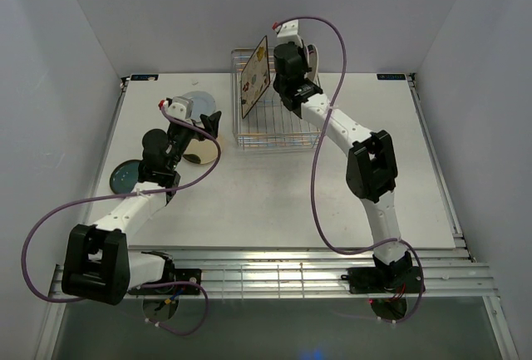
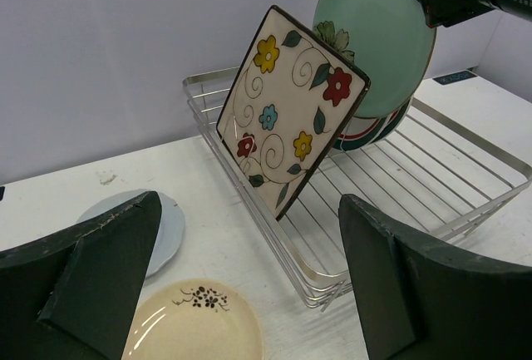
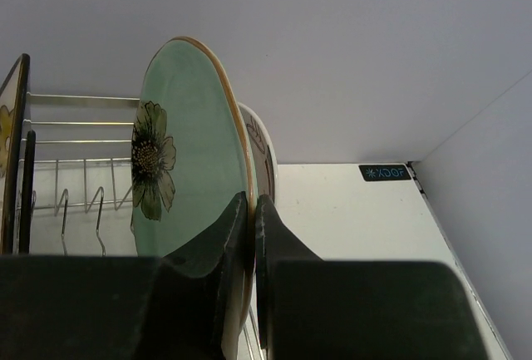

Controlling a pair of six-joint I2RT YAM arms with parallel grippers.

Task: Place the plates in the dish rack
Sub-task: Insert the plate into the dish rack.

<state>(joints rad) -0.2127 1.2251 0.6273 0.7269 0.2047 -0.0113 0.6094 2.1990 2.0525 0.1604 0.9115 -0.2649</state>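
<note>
Right gripper clamped on green plate at rack; left gripper spread wide, holding nothing.
Nearest: dark teal plate flat on table, left of left arm. Left gripper hangs over cream plate, no contact. Blue-grey plate lies flat just beyond; both sit left of rack. In rack, floral plate leans on edge at left side. Green plate stands upright to the right of it, rim pinched between right fingers, with rimmed plate close against its back. Can't tell if green plate rests on wires.
</note>
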